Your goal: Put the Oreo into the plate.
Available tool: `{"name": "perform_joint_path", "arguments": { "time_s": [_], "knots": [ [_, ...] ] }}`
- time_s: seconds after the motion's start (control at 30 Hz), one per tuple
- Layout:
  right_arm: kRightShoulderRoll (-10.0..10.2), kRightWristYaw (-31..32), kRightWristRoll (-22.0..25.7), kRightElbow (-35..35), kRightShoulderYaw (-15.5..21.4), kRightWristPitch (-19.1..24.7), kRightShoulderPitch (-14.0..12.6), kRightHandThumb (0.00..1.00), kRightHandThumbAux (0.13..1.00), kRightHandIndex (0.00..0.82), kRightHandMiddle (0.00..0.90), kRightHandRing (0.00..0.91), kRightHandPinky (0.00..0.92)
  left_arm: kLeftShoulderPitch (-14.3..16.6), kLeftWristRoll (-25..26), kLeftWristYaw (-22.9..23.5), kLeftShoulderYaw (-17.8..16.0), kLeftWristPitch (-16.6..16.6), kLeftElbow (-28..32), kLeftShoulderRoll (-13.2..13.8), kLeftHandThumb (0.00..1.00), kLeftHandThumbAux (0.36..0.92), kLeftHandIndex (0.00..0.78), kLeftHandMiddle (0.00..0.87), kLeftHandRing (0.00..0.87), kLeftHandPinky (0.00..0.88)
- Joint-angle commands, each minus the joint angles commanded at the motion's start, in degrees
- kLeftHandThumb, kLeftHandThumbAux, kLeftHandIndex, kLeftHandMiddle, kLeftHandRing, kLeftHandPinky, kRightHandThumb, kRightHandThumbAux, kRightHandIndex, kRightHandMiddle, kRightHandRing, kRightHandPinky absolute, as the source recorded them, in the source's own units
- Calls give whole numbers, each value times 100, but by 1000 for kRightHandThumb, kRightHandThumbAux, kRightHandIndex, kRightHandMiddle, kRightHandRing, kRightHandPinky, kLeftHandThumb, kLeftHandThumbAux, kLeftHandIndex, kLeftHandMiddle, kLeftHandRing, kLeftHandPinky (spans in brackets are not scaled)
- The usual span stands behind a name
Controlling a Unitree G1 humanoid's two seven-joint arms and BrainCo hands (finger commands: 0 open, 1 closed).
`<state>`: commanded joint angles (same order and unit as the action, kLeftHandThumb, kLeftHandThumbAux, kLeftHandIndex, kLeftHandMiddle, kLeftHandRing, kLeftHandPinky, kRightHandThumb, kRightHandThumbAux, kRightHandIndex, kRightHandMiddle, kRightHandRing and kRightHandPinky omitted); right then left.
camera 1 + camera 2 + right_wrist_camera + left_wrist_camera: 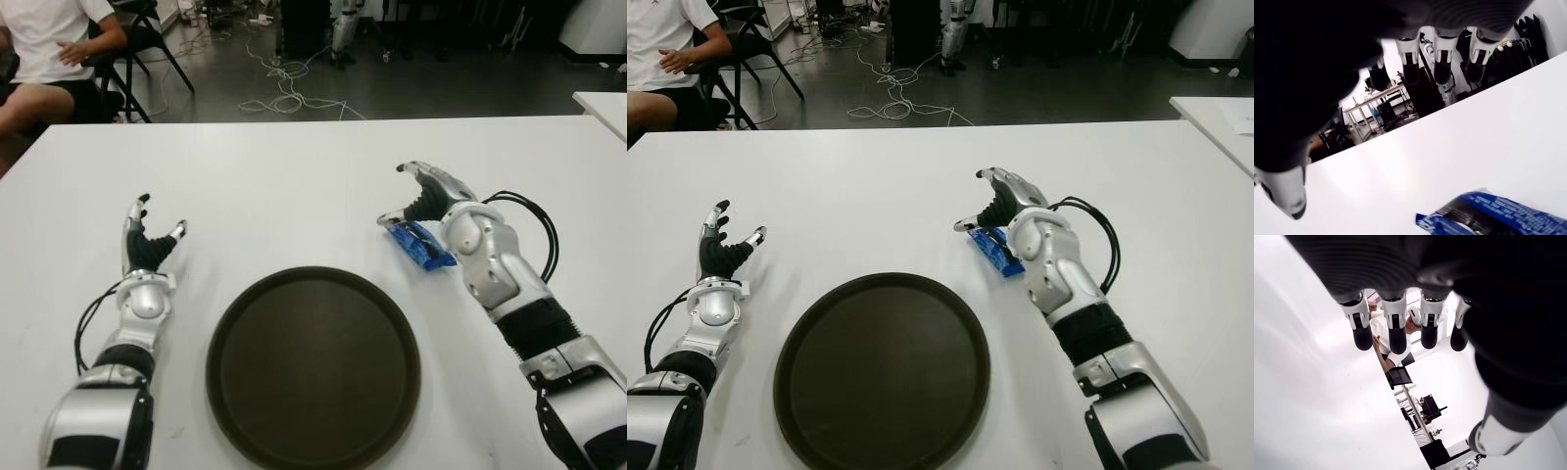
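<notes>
A blue Oreo packet (420, 246) lies flat on the white table (294, 186), just right of the round dark plate (313, 367). My right hand (409, 194) hovers over the packet's far end with fingers spread, not closed on it. In the right wrist view the packet (1498, 218) shows under the palm, with the fingertips (1442, 61) stretched out beyond it. My left hand (149, 233) shows to the left of the plate, fingers spread and holding nothing.
A person in a white shirt (44, 39) sits on a chair beyond the table's far left corner. Cables (284, 93) lie on the floor behind the table. Another white table's corner (602, 103) shows at the far right.
</notes>
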<state>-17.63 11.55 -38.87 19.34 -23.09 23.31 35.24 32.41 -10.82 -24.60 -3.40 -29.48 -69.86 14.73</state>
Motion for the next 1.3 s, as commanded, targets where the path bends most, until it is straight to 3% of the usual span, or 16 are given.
{"name": "perform_joint_path", "arguments": {
  "time_s": [0.7,1.3],
  "knots": [
    [110,47,-695,250,-443,790,71,0,588,29,40,58,74,-17,2,-36,-4,-3,29,2,0,763,61,86,60,33],
    [3,43,-870,156,-531,889,-61,0,580,48,64,84,129,-12,53,5,-32,8,31,-17,0,764,56,84,65,39]
  ]
}}
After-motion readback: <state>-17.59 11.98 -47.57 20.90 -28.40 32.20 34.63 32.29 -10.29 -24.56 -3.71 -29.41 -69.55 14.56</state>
